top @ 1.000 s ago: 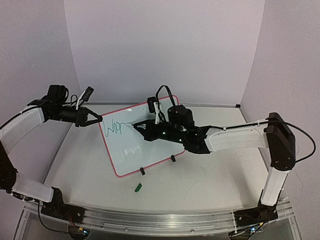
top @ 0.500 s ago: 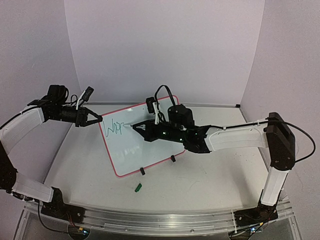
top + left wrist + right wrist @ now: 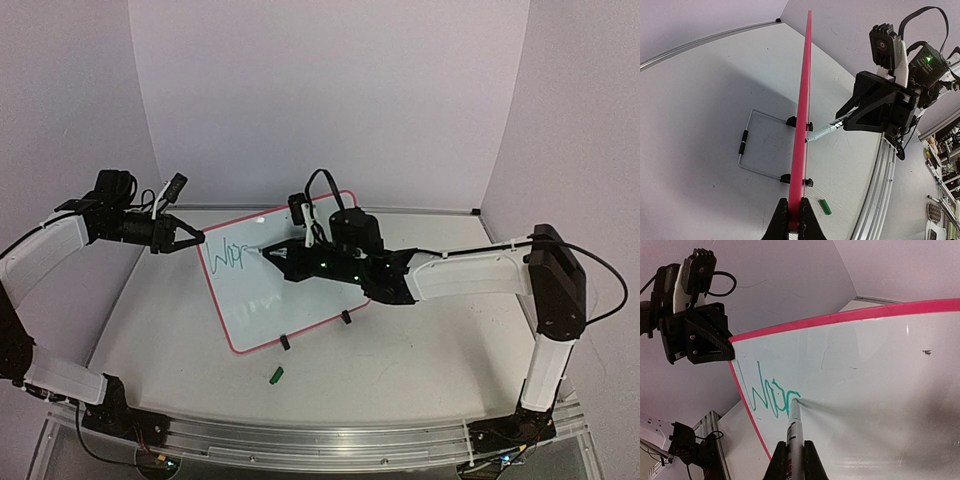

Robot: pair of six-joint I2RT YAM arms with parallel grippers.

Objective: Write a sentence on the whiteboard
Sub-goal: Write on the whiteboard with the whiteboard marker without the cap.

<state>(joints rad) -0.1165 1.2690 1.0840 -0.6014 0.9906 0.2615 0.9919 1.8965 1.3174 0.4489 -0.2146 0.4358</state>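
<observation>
The whiteboard with a pink-red frame stands tilted on two black clip feet mid-table. Green script reading roughly "Wipr" sits at its upper left; it also shows in the right wrist view. My left gripper is shut on the board's upper-left frame edge. My right gripper is shut on a marker whose tip touches the board at the end of the last letter. In the left wrist view the board is edge-on, with the marker meeting it from the right.
A green marker cap lies on the table in front of the board; it also shows in the left wrist view. A wire stand lies behind the board. White walls enclose the back and sides. A metal rail runs along the near edge.
My right gripper with the marker has shifted slightly left and up along the board. The left gripper and the board have stayed put.
</observation>
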